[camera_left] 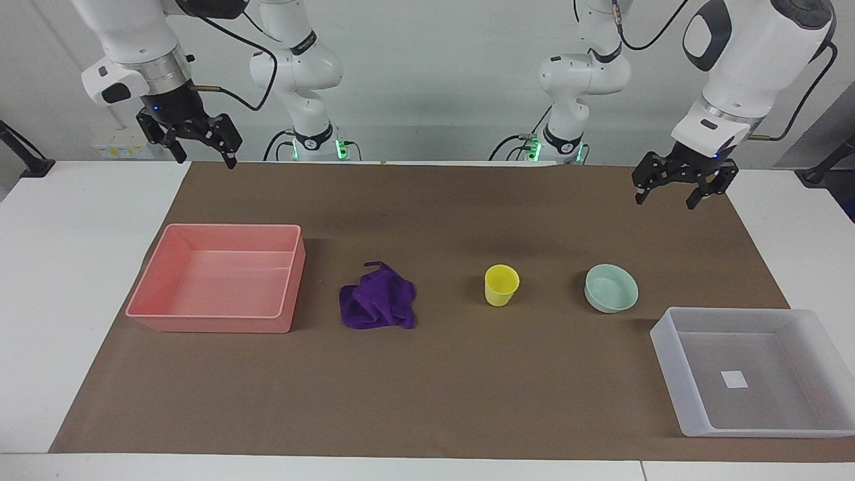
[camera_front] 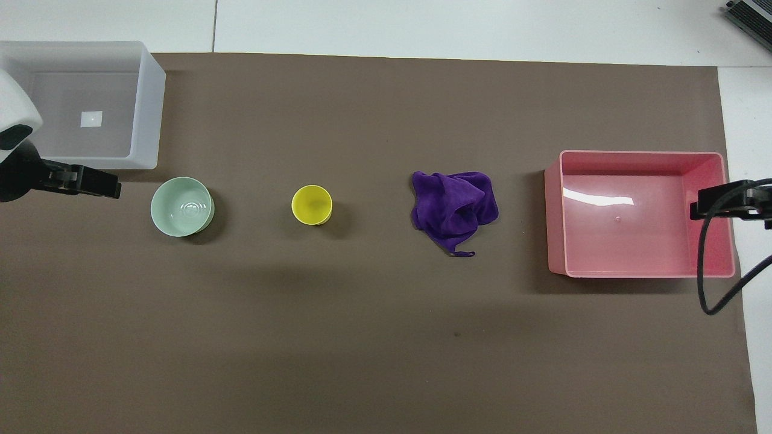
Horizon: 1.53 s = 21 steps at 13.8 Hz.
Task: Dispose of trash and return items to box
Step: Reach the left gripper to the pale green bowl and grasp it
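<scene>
Nothing is done: the purple cloth (camera_left: 378,305) lies on the table (camera_left: 427,387) beside the pink bin (camera_left: 220,277), while the yellow cup (camera_left: 501,284) and mint-green bowl (camera_left: 611,288) stand outside the translucent tray (camera_left: 755,371). The left claw (camera_left: 685,180) and right claw (camera_left: 194,137) hang raised, fingers apart, holding nothing.

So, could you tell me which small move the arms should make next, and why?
Probably the left gripper should come down over the green bowl, open as it is. Nothing is sorted yet: the cloth lies beside the pink bin, and the yellow cup and green bowl stand outside the clear tray. The right gripper waits, open.
</scene>
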{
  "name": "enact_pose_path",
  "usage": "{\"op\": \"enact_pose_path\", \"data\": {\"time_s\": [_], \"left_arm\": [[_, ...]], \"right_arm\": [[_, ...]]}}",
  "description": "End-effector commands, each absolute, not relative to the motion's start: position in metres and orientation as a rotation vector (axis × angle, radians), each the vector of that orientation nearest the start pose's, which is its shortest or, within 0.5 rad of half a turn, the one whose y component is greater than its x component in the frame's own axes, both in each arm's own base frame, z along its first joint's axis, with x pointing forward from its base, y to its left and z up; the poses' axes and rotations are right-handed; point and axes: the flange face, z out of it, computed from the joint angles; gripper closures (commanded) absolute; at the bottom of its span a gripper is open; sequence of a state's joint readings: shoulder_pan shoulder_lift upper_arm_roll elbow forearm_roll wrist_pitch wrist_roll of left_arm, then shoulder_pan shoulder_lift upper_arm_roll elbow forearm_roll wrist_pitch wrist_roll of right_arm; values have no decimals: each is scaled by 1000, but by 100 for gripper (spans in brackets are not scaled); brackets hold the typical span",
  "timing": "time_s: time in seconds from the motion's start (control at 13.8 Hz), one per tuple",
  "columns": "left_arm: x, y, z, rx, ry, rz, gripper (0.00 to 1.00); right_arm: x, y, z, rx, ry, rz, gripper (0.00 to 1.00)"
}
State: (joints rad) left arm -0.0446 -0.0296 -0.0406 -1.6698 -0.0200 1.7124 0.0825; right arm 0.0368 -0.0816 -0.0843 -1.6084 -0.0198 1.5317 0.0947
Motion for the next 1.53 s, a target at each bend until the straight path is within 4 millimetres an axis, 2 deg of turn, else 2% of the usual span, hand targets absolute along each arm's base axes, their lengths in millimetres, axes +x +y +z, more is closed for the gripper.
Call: {"op": "enact_pose_path", "data": {"time_s": [0.0,0.36,0.65,1.02,1.16,1.45], "left_arm": [[557,-44,616,-3129,223,-195,0],[554,-46,614,-3130,223,-185,0],[552,-44,584,-3132,199,-164,0],[552,-30,494,-3135,151,-156,0],[552,-16,459,-3134,110,-178,0],[559,-13,402,-3134,93,-226,0]], "right_arm": [[517,-31,648,-3147,184,0,0],[517,-31,648,-3147,184,0,0],[517,-31,648,-3147,184,0,0],[517,-31,648,-3147,184,0,0],[517,-31,648,-3147,184,0,0],[517,-31,648,-3147,184,3,0]]}}
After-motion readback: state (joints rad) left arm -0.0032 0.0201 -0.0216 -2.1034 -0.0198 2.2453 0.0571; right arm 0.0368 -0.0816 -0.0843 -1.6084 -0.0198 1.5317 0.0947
